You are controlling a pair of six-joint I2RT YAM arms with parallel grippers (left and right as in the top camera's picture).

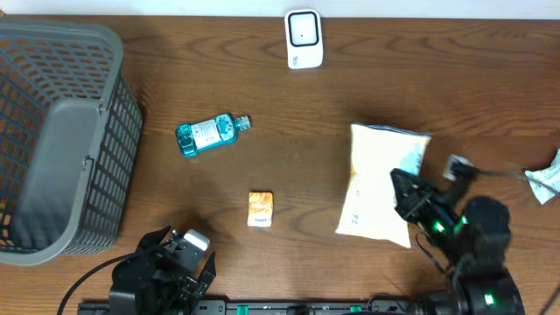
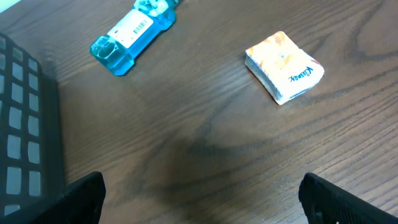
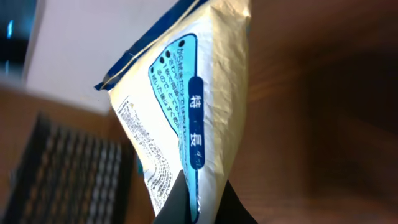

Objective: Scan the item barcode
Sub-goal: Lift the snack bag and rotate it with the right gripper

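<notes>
Left end effector (image 1: 186,262): parked at the near edge of the tabletop (image 1: 350,96), left of centre. Fingers (image 2: 84,199) are spread wide with nothing between them, and your left wrist camera looks out over the tabletop and items on it.

Right end effector (image 1: 407,194): near right, fingers together and clamped on the right edge of the pouch (image 1: 378,179). In your right wrist view the dark fingers (image 3: 180,202) pinch a fold of it at the bottom of the frame, and a blue panel of Japanese print runs up from the grip.

The pouch is white and pale yellow with blue trim at its far end. It sits right of centre, long axis running near to far. It is at least partly lifted off the tabletop.

Just left of centre, a small orange-and-white tissue pack (image 1: 261,209) lies flat, well apart from both end effectors.

Farther out and left, a blue mouthwash bottle (image 1: 213,134) lies on its side, cap pointing right. Its white label with a barcode faces up.

A grey mesh basket (image 1: 61,131) fills the left side. A small pale wrapper (image 1: 547,179) is cut off by the right edge.

Farthest out, a white scanner (image 1: 304,38) stands at the far edge near centre, well apart from the pouch.
</notes>
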